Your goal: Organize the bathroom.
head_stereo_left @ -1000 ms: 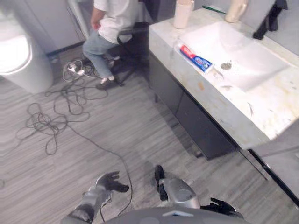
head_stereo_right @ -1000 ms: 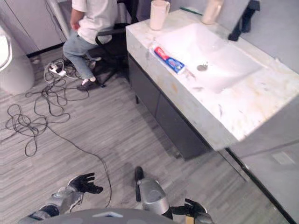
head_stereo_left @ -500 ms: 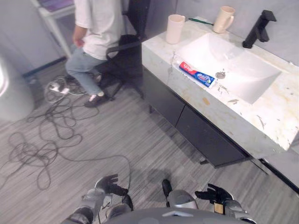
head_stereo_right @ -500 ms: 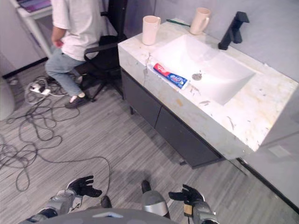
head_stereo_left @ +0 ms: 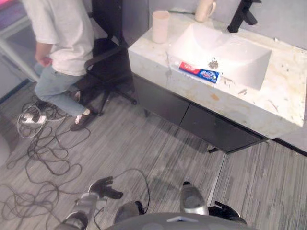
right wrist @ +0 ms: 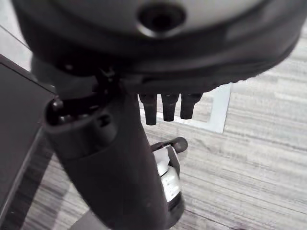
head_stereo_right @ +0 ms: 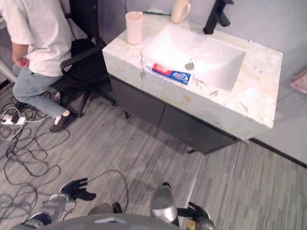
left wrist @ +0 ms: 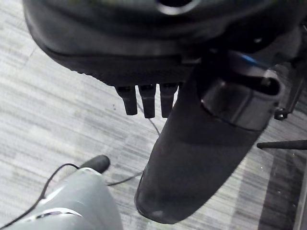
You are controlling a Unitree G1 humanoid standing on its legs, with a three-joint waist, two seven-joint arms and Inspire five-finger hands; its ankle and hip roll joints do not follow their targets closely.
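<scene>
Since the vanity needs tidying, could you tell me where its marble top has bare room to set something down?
The widest free patch is the marble countertop right of the white basin, up to its far edge. The left end is crowded: a pink tumbler, a cream mug and a red-and-blue toothpaste tube on the front strip. The black faucet takes the back rim.

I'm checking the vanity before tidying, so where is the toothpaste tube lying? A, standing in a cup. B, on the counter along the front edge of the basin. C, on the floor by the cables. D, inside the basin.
B: the toothpaste tube lies flat on the counter just in front of the basin.
</scene>
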